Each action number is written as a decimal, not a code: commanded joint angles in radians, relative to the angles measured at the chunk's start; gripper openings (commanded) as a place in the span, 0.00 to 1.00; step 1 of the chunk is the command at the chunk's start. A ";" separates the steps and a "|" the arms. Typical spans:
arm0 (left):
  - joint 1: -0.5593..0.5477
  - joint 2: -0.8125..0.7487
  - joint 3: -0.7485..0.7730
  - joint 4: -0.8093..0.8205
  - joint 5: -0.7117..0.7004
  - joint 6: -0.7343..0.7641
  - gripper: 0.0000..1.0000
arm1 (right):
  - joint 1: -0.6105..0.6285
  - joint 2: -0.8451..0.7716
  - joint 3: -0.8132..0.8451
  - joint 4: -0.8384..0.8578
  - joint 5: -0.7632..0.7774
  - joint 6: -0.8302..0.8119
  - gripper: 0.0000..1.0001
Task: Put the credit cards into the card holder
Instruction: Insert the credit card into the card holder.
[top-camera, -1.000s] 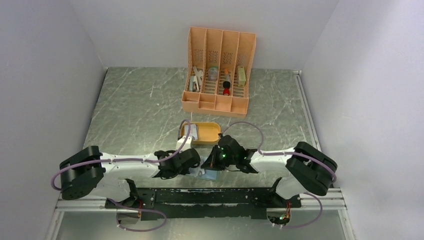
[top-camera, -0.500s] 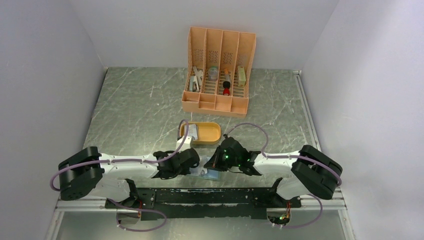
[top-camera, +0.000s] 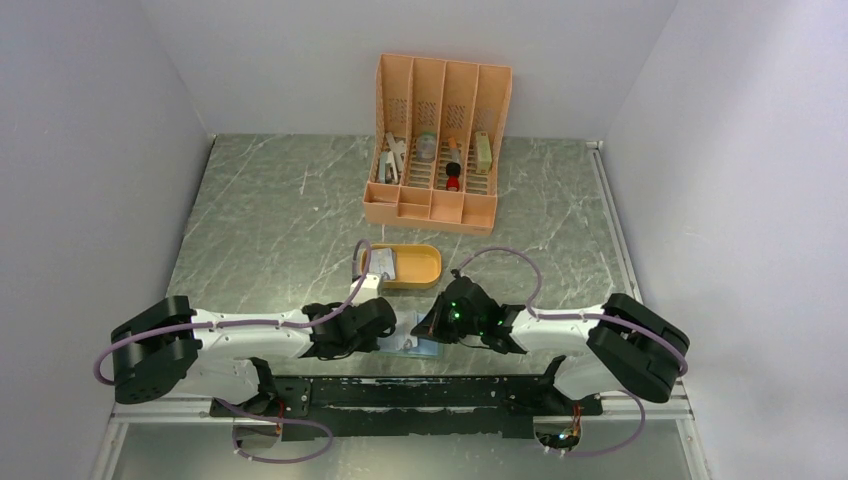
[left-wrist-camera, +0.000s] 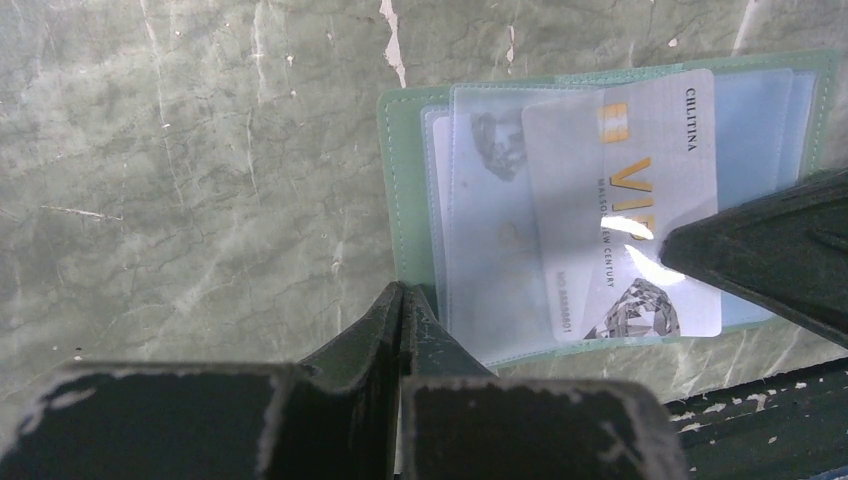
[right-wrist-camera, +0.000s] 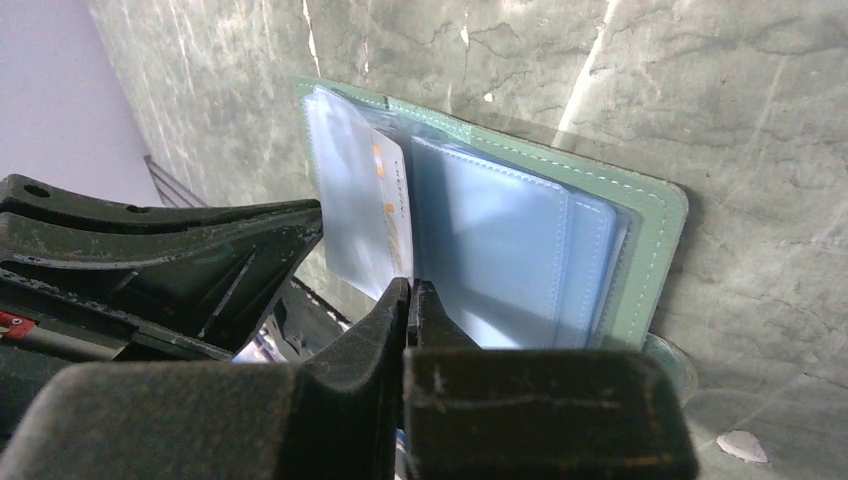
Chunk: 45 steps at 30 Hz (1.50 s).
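Note:
The card holder (left-wrist-camera: 402, 190) lies open at the table's near edge, a grey-green cover with clear pockets, and shows between both wrists from above (top-camera: 415, 346). A pale credit card (left-wrist-camera: 640, 170) with a gold chip and lettering lies across its pockets. My right gripper (right-wrist-camera: 411, 286) is shut on that card's (right-wrist-camera: 390, 205) edge, and its dark finger (left-wrist-camera: 770, 260) overlaps the card. My left gripper (left-wrist-camera: 403, 290) is shut, its tip resting on the holder's left border. Another credit card (top-camera: 385, 264) lies in the orange tray.
The orange oval tray (top-camera: 425, 268) sits just beyond the grippers. A tall orange slotted organizer (top-camera: 437, 140) with small items stands at the back. The black mounting rail (top-camera: 420, 392) runs right in front of the holder, and grey walls close in both sides.
My right wrist has shifted slightly to the right, carrying the card. The left wrist has barely moved. Both grippers stay shut.

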<state>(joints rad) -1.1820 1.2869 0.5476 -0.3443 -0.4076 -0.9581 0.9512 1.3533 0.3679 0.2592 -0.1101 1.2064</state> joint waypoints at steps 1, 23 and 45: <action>-0.008 0.000 -0.022 -0.014 0.043 -0.011 0.05 | 0.001 -0.013 -0.029 -0.067 0.078 0.000 0.00; -0.011 0.006 -0.060 0.066 0.110 -0.020 0.05 | 0.006 0.003 -0.067 0.030 0.082 0.065 0.00; -0.016 0.005 -0.056 0.064 0.102 -0.019 0.05 | 0.035 0.085 0.013 0.033 0.005 0.012 0.00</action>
<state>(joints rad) -1.1820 1.2755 0.5201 -0.2913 -0.3817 -0.9585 0.9730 1.4380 0.3779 0.3622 -0.1093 1.2518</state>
